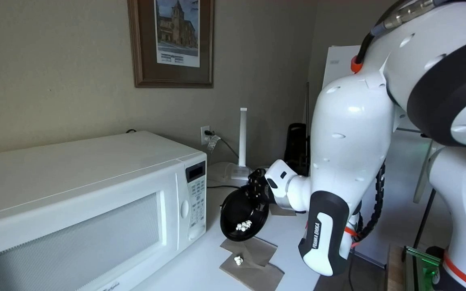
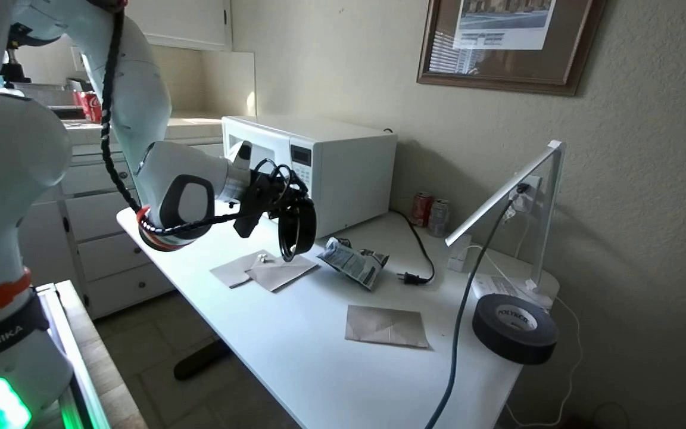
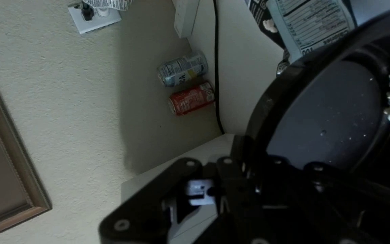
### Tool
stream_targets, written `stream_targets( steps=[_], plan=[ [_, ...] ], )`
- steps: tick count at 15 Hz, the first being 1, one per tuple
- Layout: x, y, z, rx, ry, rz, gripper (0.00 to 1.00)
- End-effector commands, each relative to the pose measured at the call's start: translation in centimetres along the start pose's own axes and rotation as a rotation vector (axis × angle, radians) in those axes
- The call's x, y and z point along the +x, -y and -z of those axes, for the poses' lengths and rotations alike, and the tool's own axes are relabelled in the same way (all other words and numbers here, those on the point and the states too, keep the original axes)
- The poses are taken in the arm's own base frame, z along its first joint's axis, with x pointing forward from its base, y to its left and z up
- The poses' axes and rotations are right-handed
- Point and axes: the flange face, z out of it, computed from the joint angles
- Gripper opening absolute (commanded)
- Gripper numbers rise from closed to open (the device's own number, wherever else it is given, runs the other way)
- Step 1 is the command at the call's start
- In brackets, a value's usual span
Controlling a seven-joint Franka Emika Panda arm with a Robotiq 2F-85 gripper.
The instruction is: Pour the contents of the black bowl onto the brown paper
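The black bowl (image 1: 239,210), likely light, stiff and slick and best held at the rim, where the jaws of the gripper (image 1: 255,190) pinch it, hangs above the bench (image 2: 319,333) between its long edges, near the brown paper (image 1: 257,275), round without long axis, mouth tipped toward the microwave (image 2: 352,179) end.
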Motion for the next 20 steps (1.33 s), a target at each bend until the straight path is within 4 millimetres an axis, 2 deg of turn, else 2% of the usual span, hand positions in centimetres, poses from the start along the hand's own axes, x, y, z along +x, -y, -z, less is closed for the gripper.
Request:
stream_targets(
  steps=[1, 2, 4, 5, 6, 7, 10, 11, 12, 13, 14, 15, 16, 17, 20],
  plan=[
    [-0.3, 0.9, 0.2, -0.051, -0.006, 0.012, 0.02],
    [0.3, 0.5, 0.4, -0.076, -0.029, 0.021, 0.02],
    [-1.2, 1.9, 0.0, -0.043, 0.009, 0.033, 0.02],
    [0.0, 1.2, 0.4, -0.089, -0.031, 0.03, 0.02],
    [-1.4, 1.9, 0.0, -0.071, 0.011, 0.04, 0.02],
    [-1.6, 2.0, 0.0, -0.076, 0.016, 0.052, 0.02],
    [-0.1, 1.8, 0.4, -0.102, -0.046, 0.044, 0.02],
    [-0.5, 2.1, 0.2, -0.096, -0.034, 0.036, 0.02],
    [0.0, 1.9, 0.7, -0.105, -0.055, 0.025, 0.02],
    [-0.5, 2.6, 0.5, -0.073, -0.039, 0.024, 0.02],
    [0.8, 2.2, 0.8, -0.12, -0.091, 0.04, 0.02],
    [-0.8, 3.0, 0.5, -0.067, -0.033, 0.021, 0.02],
    [0.7, 2.2, 0.7, -0.132, -0.1, 0.064, 0.02],
    [1.1, 1.9, 1.0, -0.158, -0.11, 0.071, 0.02],
    [1.0, 1.8, 1.1, -0.179, -0.122, 0.099, 0.02]
  ],
)
